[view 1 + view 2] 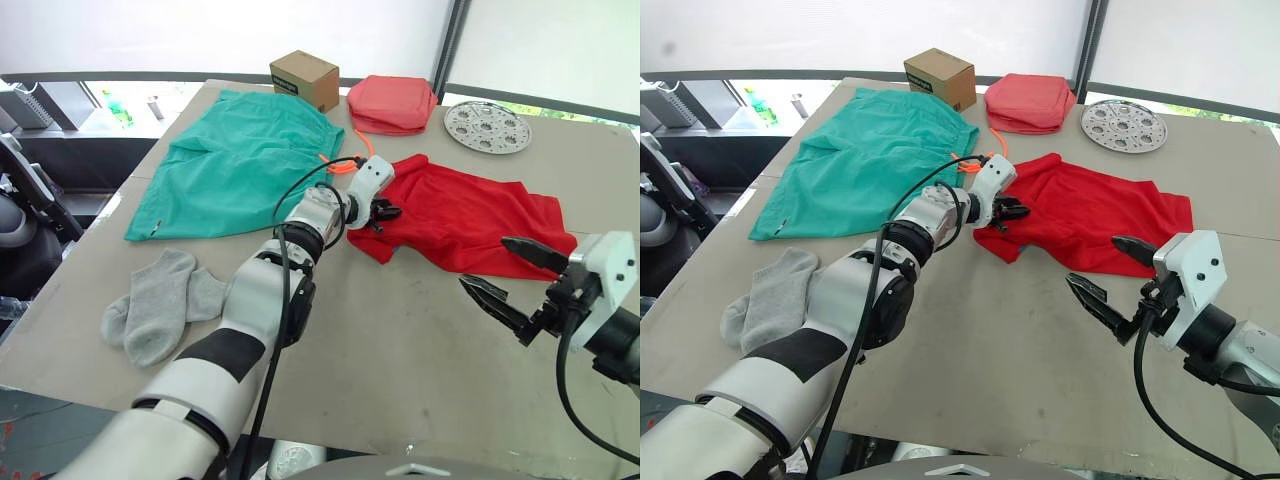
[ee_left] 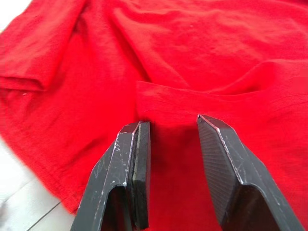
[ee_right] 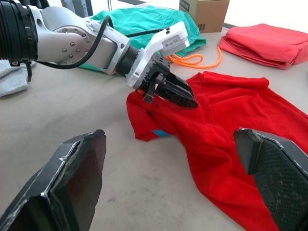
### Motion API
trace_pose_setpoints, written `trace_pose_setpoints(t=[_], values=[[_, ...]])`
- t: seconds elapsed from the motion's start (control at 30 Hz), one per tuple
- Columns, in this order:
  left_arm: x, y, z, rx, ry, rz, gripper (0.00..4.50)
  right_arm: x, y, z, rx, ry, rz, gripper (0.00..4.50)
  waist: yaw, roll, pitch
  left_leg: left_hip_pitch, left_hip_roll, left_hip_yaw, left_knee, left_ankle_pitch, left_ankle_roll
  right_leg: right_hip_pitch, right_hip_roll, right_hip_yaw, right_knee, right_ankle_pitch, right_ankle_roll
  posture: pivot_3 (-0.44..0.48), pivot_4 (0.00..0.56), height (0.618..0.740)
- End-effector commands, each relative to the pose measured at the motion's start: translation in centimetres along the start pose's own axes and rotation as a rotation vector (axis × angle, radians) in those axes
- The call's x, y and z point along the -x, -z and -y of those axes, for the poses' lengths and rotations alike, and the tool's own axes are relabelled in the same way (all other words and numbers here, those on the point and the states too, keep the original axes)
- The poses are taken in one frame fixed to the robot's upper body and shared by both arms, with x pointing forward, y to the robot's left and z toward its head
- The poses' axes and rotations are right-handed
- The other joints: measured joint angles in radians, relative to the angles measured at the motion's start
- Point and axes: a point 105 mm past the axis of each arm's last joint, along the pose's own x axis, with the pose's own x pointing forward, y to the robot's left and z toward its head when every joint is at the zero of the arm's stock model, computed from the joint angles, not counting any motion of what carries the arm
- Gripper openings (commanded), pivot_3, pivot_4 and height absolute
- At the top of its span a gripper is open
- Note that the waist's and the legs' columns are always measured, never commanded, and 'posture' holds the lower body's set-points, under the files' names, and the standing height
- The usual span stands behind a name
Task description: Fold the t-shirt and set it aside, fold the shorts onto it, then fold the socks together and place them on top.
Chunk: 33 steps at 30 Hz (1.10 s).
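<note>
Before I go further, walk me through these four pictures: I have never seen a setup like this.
This is a humanoid robot with two arms, each ending in a gripper of two black fingers. Two pictures come from the cameras in its head, looking down over a table. The other two come from cameras on its wrists, looking along each gripper's fingers.

On the table lie a red t-shirt, teal shorts with an orange cord, grey socks, a cardboard box, a folded pink cloth stack and a round metal disc with holes.

The left gripper is closing, low over the t-shirt's near edge, with fabric between its fingers. The right gripper hangs open beside the shirt, holding nothing.
</note>
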Motion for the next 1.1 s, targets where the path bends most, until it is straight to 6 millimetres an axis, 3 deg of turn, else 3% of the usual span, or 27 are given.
trace_pose_setpoints(t=[0.03, 0.13, 0.33, 0.47, 0.63, 0.8, 1.1], values=[[0.1, -1.3, 0.1, -0.031, 0.013, 0.03, 1.23, 0.2, -0.9, -0.2, 0.032, 0.01, 0.04, 4.5, 0.0, 0.0, 0.0, 0.0, 0.0, 0.0, 0.0, 0.0, 0.0, 0.0, 0.0, 0.0, 0.0, 0.0, 0.0, 0.0, 0.15, 0.74], [0.3, -1.3, 0.0, -0.036, 0.017, 0.049, 0.06, 0.1, -0.9, -0.2, 0.031, 0.012, 0.042, 4.5, 0.0, 0.0, 0.0, 0.0, 0.0, 0.0, 0.0, 0.0, 0.0, 0.0, 0.0, 0.0, 0.0, 0.0, 0.0, 0.0, 0.15, 0.74], [1.4, -1.9, -0.6, -0.065, 0.056, 0.124, 0.06, -0.1, -0.8, -0.2, 0.028, 0.012, 0.045, 4.5, -0.001, 0.0, 0.0, 0.0, 0.0, 0.0, 0.0, 0.0, 0.0, 0.0, 0.0, 0.0, 0.0, 0.0, 0.0, 0.0, 0.15, 0.74], [3.9, -3.4, -0.1, -0.165, 0.213, 0.312, 0.06, 0.2, -0.1, 0.1, 0.017, 0.055, 0.019, 4.5, -0.002, 0.001, 0.0, 0.0, 0.001, 0.0, 0.0, 0.0, 0.0, 0.0, 0.0, 0.001, 0.0, 0.0, 0.0, 0.0, 0.15, 0.74], [7.4, -1.8, 1.1, -0.267, 0.355, 0.398, 0.06, 0.8, 0.9, 1.4, 0.051, 0.165, -0.045, 4.5, -0.003, 0.003, -0.002, 0.001, 0.004, 0.001, 0.0, 0.0, 0.0, 0.0, 0.0, 0.003, 0.001, 0.0, -0.001, 0.0, 0.15, 0.74], [12.6, 0.6, 3.0, -0.176, 0.387, 0.419, 0.06, 2.3, 2.5, 4.0, 0.122, 0.295, -0.279, 4.5, -0.014, 0.006, -0.004, 0.002, 0.007, 0.003, 0.001, 0.0, 0.0, 0.0, -0.001, 0.006, 0.003, 0.0, -0.001, 0.0, 0.15, 0.74], [15.9, 2.6, 5.9, -0.149, 0.321, 0.386, 0.06, 2.4, 1.7, 8.6, 0.352, 0.333, -0.615, 4.5, -0.006, 0.008, -0.005, 0.007, 0.005, 0.005, 0.004, 0.0, 0.0, 0.004, -0.002, 0.007, 0.004, -0.002, -0.004, 0.0, 0.15, 0.74]])
